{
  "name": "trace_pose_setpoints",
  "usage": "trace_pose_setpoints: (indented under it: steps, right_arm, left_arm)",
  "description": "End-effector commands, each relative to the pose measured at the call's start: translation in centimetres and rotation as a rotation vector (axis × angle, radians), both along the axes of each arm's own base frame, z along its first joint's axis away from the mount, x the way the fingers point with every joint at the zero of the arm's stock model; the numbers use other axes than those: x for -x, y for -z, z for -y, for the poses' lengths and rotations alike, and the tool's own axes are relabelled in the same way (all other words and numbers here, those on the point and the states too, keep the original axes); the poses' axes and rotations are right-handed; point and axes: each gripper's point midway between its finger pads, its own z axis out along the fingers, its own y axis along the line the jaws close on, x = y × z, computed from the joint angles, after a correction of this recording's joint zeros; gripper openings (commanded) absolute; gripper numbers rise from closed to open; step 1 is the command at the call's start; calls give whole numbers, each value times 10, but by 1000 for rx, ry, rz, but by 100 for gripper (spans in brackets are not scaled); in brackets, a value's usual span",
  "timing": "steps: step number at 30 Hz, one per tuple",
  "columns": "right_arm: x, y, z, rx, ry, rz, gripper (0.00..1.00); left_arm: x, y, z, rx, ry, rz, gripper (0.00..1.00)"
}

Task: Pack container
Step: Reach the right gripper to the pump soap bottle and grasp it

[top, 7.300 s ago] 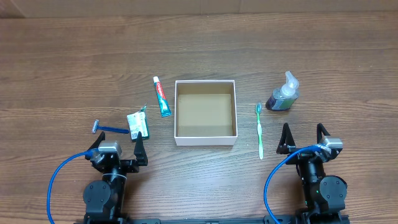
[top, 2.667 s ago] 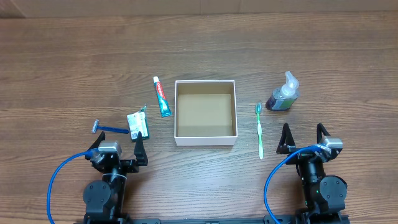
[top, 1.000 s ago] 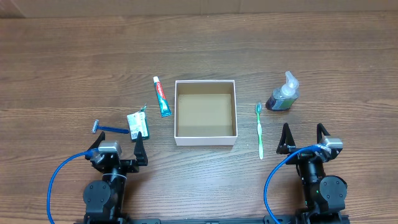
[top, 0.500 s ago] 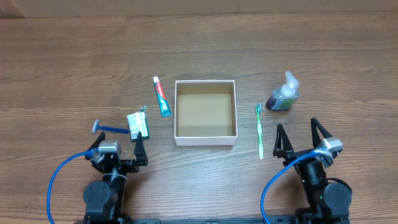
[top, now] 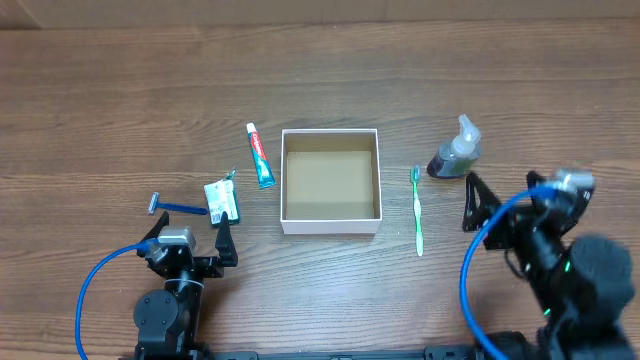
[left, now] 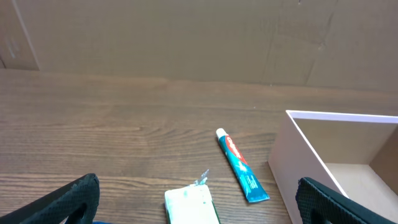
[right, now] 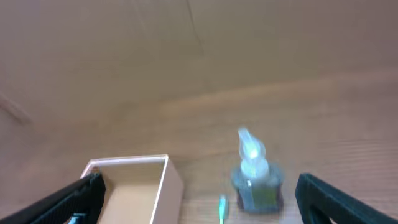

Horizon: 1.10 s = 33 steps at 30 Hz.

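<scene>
1. Find the container (top: 330, 226) at mid-tabletop (top: 330, 70), open side up, brown floor bare, nothing packed yet.
2. Note the right fingers (top: 473, 204) spread wide with nothing between them, up off the surface just beside the pump bottle (top: 455, 152). Note the left fingers (top: 226, 240) likewise apart and empty, low near the green packet (top: 222, 200) and the razor (top: 172, 208).
3. Read the step as a first reach on the right side, probably for the toothbrush (top: 418, 210) or the bottle; cannot tell which, with the right wrist view blurred.
4. For the toothbrush: turn the wrist to straddle the thin handle across its width, descend straight near mid-length, and close only with both tips down on the wood.
5. For the bottle: grip the squat body rather than the pump head, and expect it to tip easily.
6. Mind the container's right wall: light cardboard, likely to slide if bumped. With the toothbrush lying parallel and near it, approach from the outer side.
7. Lower the toothbrush flat, perhaps corner to corner, since the fit looks close.
8. Swing through the bare wood beyond and to the right of the container. Leave the toothpaste (top: 260, 155), just beside the left wall, to the left arm.
</scene>
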Motion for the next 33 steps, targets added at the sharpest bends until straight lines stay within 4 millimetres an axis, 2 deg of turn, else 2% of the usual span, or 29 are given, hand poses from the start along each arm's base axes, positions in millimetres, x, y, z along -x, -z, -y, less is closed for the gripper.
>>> trace_pose_setpoints:
  steps: [1, 4, 7, 11, 16, 21, 27, 32, 33]
  right_arm:
    - [-8, -36, 3, 11, 17, -50, 100]
    - [-16, -39, 2, 22, 17, -183, 100]
    - [-24, -26, 3, 38, 25, -318, 100]
    - [-43, 15, 18, 142, 81, -518, 100]
    - [-75, 54, 14, 174, 53, -630, 100]
    - [-116, 69, 5, 208, -14, -592, 100]
    - [-150, 84, 24, 291, 87, -573, 100]
    - [-166, 114, 22, 296, 76, -625, 91]
    - [-168, 119, 22, 298, 75, -636, 85]
  left_arm:
    - [0, 2, -4, -23, -14, 3, 100]
    - [0, 2, -3, -23, -13, 3, 100]
    - [0, 2, -4, -23, -14, 3, 100]
    - [0, 2, -3, -23, -13, 3, 100]
    - [0, 2, -3, -23, -13, 3, 100]
    - [0, 2, -4, -23, -14, 3, 100]
    - [0, 2, -3, -23, -13, 3, 100]
    - [0, 2, -3, -23, -13, 3, 100]
    - [0, 2, -3, -23, -13, 3, 100]
